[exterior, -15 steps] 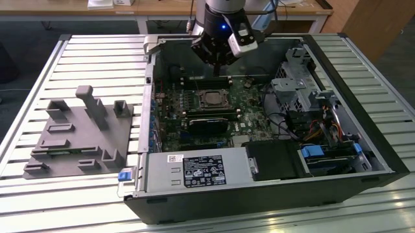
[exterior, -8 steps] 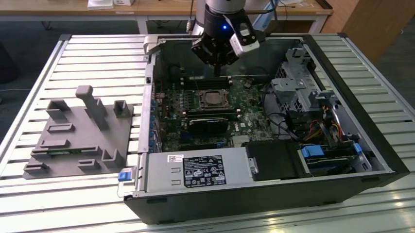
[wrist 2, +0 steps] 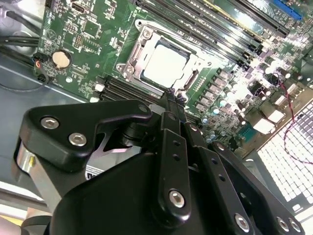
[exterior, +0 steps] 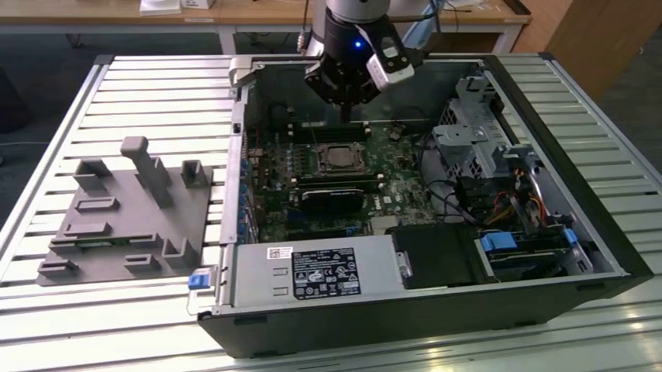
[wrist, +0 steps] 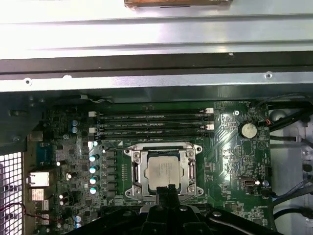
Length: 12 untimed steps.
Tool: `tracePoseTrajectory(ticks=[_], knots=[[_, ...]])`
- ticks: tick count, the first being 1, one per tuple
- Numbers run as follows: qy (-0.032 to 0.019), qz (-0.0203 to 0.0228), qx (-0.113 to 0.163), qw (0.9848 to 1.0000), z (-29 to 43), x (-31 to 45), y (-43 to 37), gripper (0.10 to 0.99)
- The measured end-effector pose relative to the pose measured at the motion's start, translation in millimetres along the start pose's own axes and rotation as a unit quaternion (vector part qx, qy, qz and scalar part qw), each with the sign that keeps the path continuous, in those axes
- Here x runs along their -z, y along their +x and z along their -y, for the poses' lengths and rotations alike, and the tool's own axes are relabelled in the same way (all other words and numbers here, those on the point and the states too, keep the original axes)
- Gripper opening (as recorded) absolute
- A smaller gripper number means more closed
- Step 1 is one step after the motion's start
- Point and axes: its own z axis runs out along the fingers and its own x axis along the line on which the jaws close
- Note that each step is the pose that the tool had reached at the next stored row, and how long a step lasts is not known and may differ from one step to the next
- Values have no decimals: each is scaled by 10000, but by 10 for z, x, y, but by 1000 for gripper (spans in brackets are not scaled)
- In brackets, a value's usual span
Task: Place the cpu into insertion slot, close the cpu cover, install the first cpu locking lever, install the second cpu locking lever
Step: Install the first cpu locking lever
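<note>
- Here, the gripper (exterior: 345,111) hangs inside the open computer case (exterior: 414,325), jaws together and holding nothing.
- The cpu (wrist: 163,174) lies flat in the green motherboard (wrist: 230,156), silvery top up.
- The cpu cover (wrist 2: 138,54) lies folded down around it; the gripper tip hovers at one edge.

A robotics lab: an open computer case (exterior: 414,329) on a slatted metal workbench (exterior: 155,85), desks (exterior: 263,13) behind.
</note>
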Motion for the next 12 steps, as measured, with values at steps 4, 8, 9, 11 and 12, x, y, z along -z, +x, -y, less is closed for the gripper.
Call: tracePoseTrajectory(ticks=[4,8,9,11,12], knots=[[-1,28,1,10000,3,-5,58,106],[-3,50,3,10000,9,-16,151,106],[-3,51,2,10000,10,-25,172,106],[-2,51,2,10000,13,-47,201,106],[-1,51,2,10000,14,-60,210,106]])
